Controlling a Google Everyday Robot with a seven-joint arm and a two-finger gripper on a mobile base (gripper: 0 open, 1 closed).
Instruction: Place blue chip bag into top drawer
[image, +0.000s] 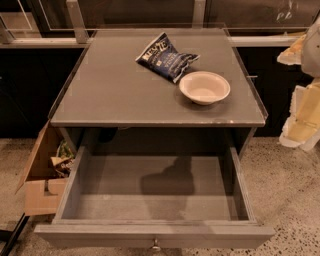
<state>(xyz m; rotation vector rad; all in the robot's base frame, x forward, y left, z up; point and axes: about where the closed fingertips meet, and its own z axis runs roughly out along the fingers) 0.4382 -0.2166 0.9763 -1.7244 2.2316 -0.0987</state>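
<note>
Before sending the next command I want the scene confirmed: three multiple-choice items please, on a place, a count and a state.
1. The blue chip bag lies: A in the top drawer; B on the tabletop beside the bowl; C inside the bowl.
2. Bowls on the tabletop: A one; B two; C three.
3. The top drawer is: A shut; B open, bare; C open, bag inside.
B: the bag lies by the bowl. A: only one shows. B: its bare floor shows. The gripper is at the right edge, beside the table.
</note>
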